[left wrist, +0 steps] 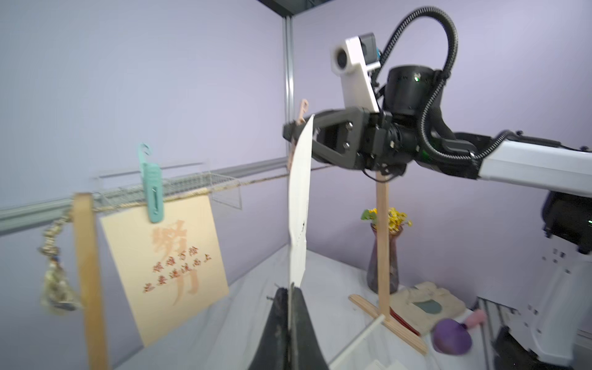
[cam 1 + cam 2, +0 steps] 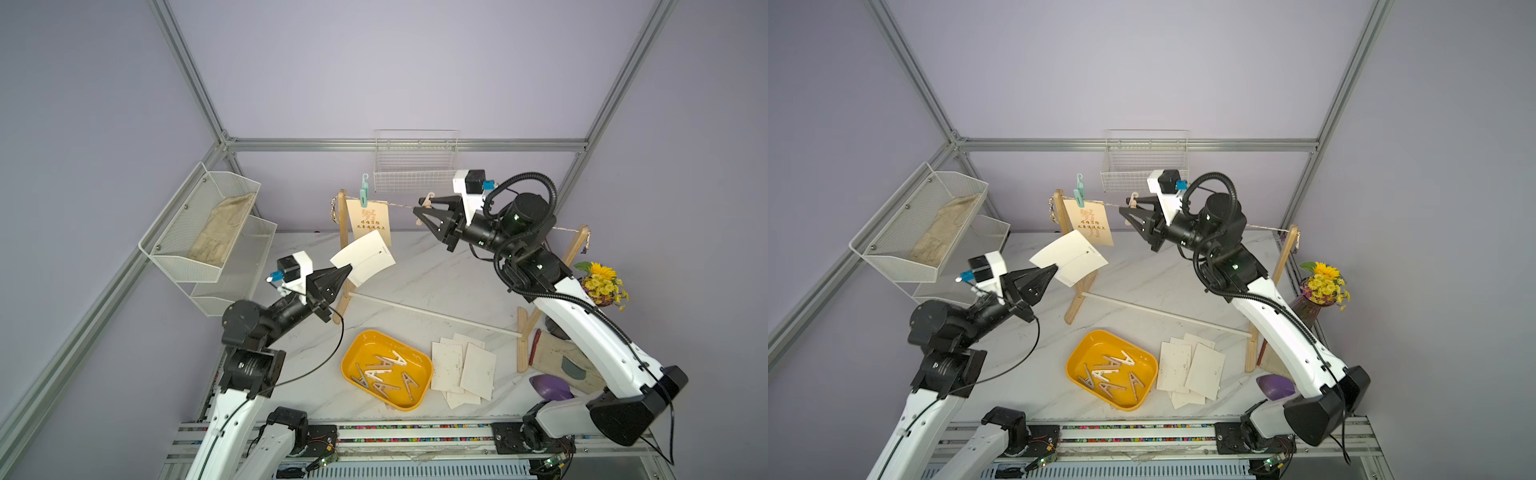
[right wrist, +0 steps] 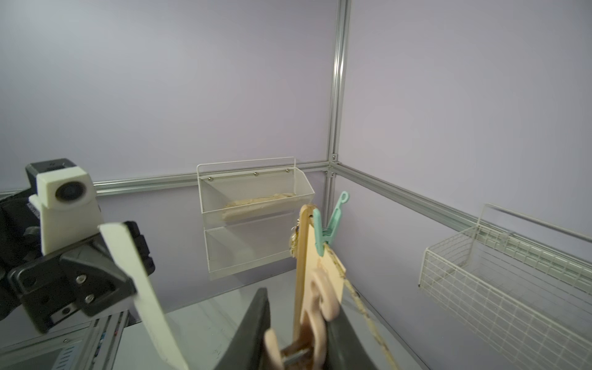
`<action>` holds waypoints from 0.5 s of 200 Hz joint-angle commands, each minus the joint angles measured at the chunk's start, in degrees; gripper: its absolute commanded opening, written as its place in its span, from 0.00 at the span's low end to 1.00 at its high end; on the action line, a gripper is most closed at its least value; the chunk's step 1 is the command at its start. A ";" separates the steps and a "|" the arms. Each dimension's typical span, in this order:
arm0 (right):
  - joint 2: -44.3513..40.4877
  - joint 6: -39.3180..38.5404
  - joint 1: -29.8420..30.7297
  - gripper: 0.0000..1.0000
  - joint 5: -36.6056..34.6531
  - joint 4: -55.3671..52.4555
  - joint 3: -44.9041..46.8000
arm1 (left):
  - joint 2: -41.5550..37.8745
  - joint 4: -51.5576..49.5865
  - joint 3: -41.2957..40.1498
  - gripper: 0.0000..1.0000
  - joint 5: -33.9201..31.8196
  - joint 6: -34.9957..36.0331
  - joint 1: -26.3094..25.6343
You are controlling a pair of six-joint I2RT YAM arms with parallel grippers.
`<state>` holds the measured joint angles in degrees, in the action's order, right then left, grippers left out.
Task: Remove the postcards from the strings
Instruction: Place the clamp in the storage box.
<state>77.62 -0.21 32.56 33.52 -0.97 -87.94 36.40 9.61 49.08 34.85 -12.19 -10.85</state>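
Note:
My left gripper [image 2: 349, 270] [image 2: 1054, 268] [image 1: 291, 290] is shut on the lower edge of a cream-white postcard [image 2: 365, 257] [image 2: 1073, 257] [image 1: 299, 198], held in the air off the string, beside the left wooden post [image 2: 343, 232]. A tan postcard [image 2: 370, 222] [image 1: 166, 262] with orange lettering hangs from the string [image 2: 401, 205] [image 1: 256, 181] under a teal clothespin [image 2: 364, 192] [image 1: 152, 189]. My right gripper [image 2: 420, 207] [image 2: 1128, 205] [image 3: 298, 323] is shut on a peach clothespin [image 2: 426, 202] [image 3: 320, 298] at the string. Whether that pin still grips the cord I cannot tell.
Several loose postcards [image 2: 465, 368] lie on the table beside a yellow tray [image 2: 353, 353] of clothespins. A white rod [image 2: 432, 313] joins the posts' feet. A flower vase [image 2: 602, 284] stands at the right, a wire basket [image 2: 415, 166] hangs at the back, a mesh shelf [image 2: 208, 224] on the left.

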 commanded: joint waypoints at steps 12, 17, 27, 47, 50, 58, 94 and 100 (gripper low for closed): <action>-6.48 -2.96 8.81 0.29 0.86 -9.79 16.25 | -5.57 -4.28 -0.47 0.00 -20.64 7.45 -0.14; -7.14 -2.96 10.49 0.29 -0.16 -10.57 18.94 | -5.92 -4.87 0.05 0.00 -21.59 8.04 -0.14; -8.14 -1.97 14.07 0.29 -1.95 -10.67 24.37 | -6.39 -5.73 0.89 0.00 -22.86 9.07 -0.13; -8.09 -0.15 20.84 0.29 -6.64 -11.20 32.30 | -6.06 -7.29 2.62 0.00 -22.34 10.61 -0.13; -7.88 0.12 21.56 0.28 -7.17 -11.12 33.25 | -5.94 -7.51 2.82 0.00 -22.17 10.72 -0.13; -7.16 1.12 23.21 0.29 -8.46 -10.31 35.40 | -5.57 -7.55 3.17 0.00 -21.44 10.66 -0.13; -4.74 2.13 25.72 0.52 -14.72 -7.97 39.17 | -4.00 -6.15 3.16 0.00 -18.47 8.16 -0.22; -4.98 2.27 25.76 0.60 -16.63 -7.98 39.33 | -3.56 -6.12 3.25 0.00 -17.52 7.55 -0.22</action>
<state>73.87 1.13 58.17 24.32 -11.70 -48.34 31.75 2.57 49.21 15.79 -3.64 -10.94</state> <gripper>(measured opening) 0.501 0.048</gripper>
